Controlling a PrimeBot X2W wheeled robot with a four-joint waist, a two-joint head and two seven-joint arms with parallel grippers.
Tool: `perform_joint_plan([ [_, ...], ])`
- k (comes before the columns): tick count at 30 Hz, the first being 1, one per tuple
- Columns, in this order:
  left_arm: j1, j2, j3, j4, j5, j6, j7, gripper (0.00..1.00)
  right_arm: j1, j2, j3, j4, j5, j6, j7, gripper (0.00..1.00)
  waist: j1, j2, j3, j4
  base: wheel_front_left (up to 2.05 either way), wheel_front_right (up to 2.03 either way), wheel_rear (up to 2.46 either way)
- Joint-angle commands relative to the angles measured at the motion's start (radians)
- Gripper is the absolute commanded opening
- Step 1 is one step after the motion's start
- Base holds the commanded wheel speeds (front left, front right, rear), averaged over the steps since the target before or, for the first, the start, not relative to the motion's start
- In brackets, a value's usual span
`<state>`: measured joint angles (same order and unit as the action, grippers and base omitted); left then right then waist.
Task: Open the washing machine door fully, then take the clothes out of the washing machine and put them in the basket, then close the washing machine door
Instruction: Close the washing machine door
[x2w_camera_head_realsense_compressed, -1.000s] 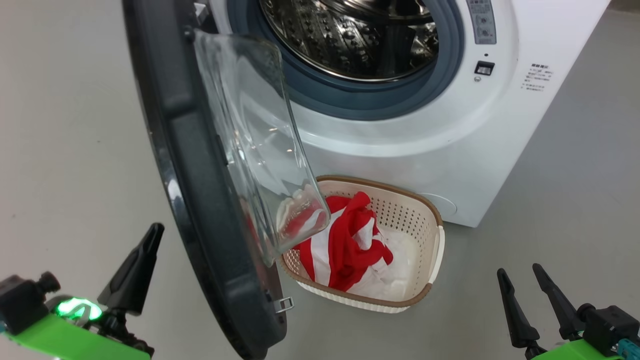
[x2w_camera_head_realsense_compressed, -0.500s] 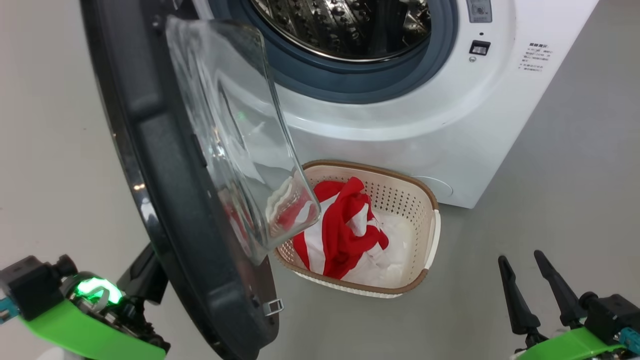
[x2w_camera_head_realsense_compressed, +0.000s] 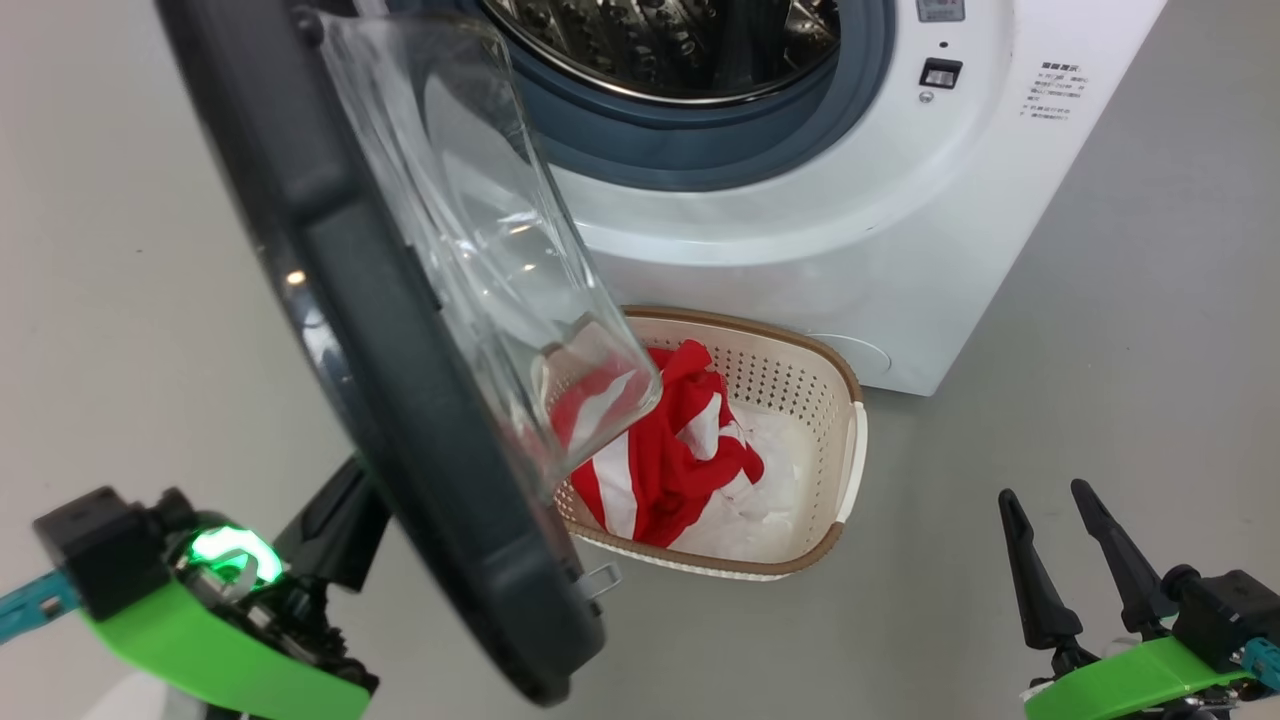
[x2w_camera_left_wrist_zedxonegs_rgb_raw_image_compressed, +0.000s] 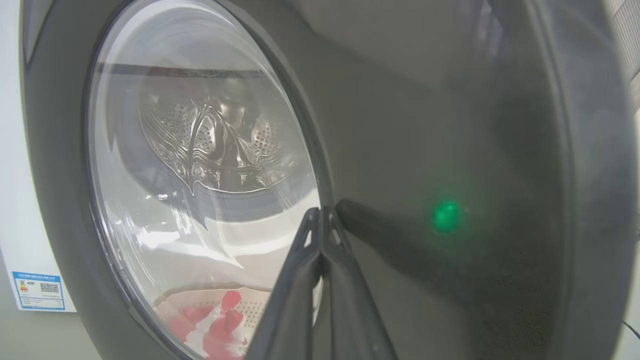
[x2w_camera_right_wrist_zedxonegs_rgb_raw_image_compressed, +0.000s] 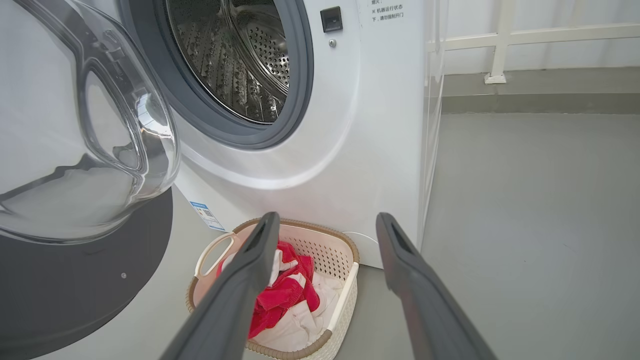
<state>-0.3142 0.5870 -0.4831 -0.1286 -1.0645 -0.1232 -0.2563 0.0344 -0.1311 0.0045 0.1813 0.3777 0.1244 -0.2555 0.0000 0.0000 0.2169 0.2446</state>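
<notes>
The washing machine door (x2w_camera_head_realsense_compressed: 370, 330) stands open, its black rim toward me and its glass bowl (x2w_camera_head_realsense_compressed: 480, 230) facing the washing machine (x2w_camera_head_realsense_compressed: 800, 250). The steel drum (x2w_camera_head_realsense_compressed: 660, 50) looks empty. On the floor below the opening, red and white clothes (x2w_camera_head_realsense_compressed: 670, 450) lie in the basket (x2w_camera_head_realsense_compressed: 830, 365). My left gripper (x2w_camera_left_wrist_zedxonegs_rgb_raw_image_compressed: 322, 215) is shut, its tips against the door's outer face (x2w_camera_left_wrist_zedxonegs_rgb_raw_image_compressed: 425, 150) beside the window; in the head view its fingers (x2w_camera_head_realsense_compressed: 340, 520) are partly hidden behind the rim. My right gripper (x2w_camera_head_realsense_compressed: 1043, 492) hangs open and empty at the lower right, its fingers framing the basket (x2w_camera_right_wrist_zedxonegs_rgb_raw_image_compressed: 350, 245) and the clothes (x2w_camera_right_wrist_zedxonegs_rgb_raw_image_compressed: 285, 295).
Grey floor (x2w_camera_head_realsense_compressed: 1100, 350) stretches to the right of the machine. A white railing (x2w_camera_right_wrist_zedxonegs_rgb_raw_image_compressed: 500, 40) and a low kerb run behind it. A blue sticker (x2w_camera_right_wrist_zedxonegs_rgb_raw_image_compressed: 206, 216) sits low on the machine's front, left of the basket.
The head camera has tilted, shifting the whole picture. My left gripper has gone from beside the door's edge to behind its outer face, and the door has swung slightly toward the machine. The right gripper holds still.
</notes>
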Motion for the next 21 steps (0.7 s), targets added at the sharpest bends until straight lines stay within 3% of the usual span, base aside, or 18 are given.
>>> perform_joint_plan([
  [1, -0.064, 0.023, 0.015, -0.043, 0.015, -0.007, -0.006, 0.00, -0.033, -0.012, 0.016, -0.022, -0.005, 0.006, -0.006, 1.00, 0.0000, 0.0000, 0.005, -0.005, 0.00, 0.00, 0.00],
  [9, -0.157, -0.016, -0.054, -0.016, 0.043, -0.007, -0.006, 0.00, -0.047, -0.005, 0.019, -0.026, -0.004, 0.006, -0.006, 1.00, 0.0000, 0.0000, 0.026, -0.034, 0.00, 0.00, 0.00],
  [21, -0.348, -0.105, -0.098, 0.145, 0.087, -0.007, -0.006, 0.00, -0.083, 0.023, 0.016, -0.032, -0.003, 0.006, -0.006, 1.00, 0.0000, 0.0000, 0.090, -0.127, 0.00, 0.00, 0.00],
])
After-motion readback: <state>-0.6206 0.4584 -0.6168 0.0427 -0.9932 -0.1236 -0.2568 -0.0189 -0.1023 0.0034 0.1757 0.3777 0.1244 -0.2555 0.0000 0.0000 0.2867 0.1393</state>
